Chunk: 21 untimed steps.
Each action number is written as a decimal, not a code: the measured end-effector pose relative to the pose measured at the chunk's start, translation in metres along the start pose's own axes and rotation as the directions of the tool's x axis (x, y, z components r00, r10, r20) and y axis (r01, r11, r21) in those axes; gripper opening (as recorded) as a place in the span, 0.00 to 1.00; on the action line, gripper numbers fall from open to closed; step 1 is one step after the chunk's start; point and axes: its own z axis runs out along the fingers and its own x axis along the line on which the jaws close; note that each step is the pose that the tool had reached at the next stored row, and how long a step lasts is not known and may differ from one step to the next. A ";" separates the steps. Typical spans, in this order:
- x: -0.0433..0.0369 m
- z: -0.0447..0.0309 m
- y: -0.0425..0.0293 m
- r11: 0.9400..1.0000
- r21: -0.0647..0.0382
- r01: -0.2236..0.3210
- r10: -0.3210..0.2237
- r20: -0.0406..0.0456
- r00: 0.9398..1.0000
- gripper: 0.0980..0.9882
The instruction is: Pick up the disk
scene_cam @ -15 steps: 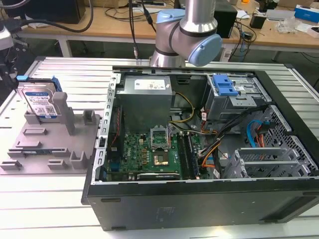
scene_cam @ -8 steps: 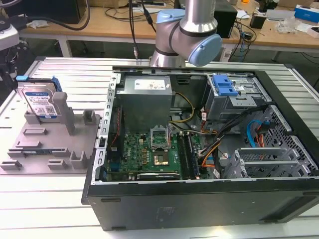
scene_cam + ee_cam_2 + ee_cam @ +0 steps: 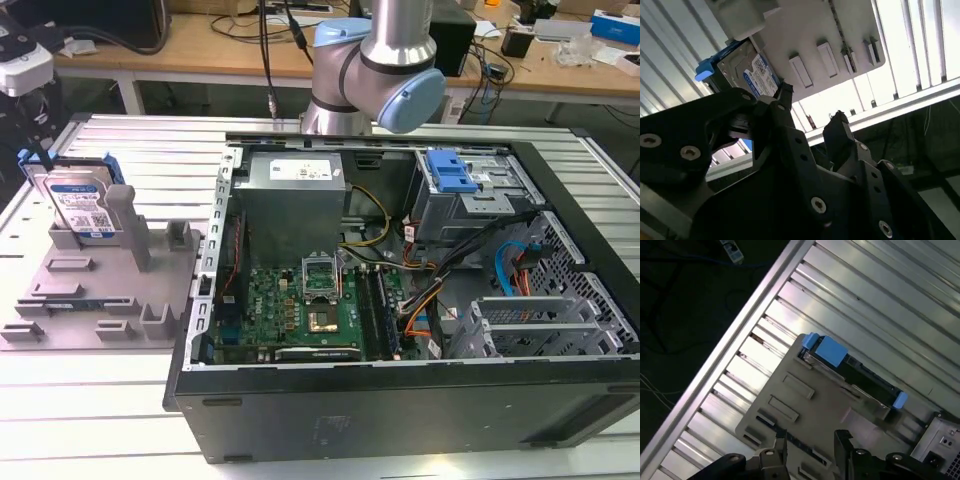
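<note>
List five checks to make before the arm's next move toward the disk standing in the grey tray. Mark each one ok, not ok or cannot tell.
1. Disk located: ok. It stands on edge in the grey tray, at the exterior view's left.
2. Hand empty: ok. It is open with nothing in it.
3. Hand at the disk: not ok. It is apart from the disk in both wrist views.
4. Top of the disk free: ok. Nothing lies over it.
5. Gap between the disk and the grey post: cannot tell. The post overlaps the disk in the exterior view.
</note>
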 end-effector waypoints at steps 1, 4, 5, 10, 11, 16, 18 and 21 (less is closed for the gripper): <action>0.0000 0.0000 0.0000 1.000 0.000 0.025 -0.025 -0.001 1.000 0.42; 0.0000 0.0001 -0.0001 0.993 0.000 0.115 -0.115 -0.004 0.993 0.50; 0.0000 0.0001 0.0000 0.989 0.000 0.149 -0.149 -0.005 0.989 0.50; 0.0000 0.0003 0.0000 0.946 0.000 0.324 -0.324 -0.011 0.946 0.50; 0.0000 0.0003 0.0000 0.938 0.000 0.345 -0.345 -0.011 0.938 0.50; 0.0000 0.0005 0.0000 0.890 0.002 0.456 -0.456 -0.013 0.890 0.50; 0.0000 0.0005 -0.0001 0.865 0.004 0.501 -0.501 -0.014 0.865 0.50; -0.0001 0.0006 -0.0001 0.836 0.006 0.549 -0.549 -0.014 0.836 0.50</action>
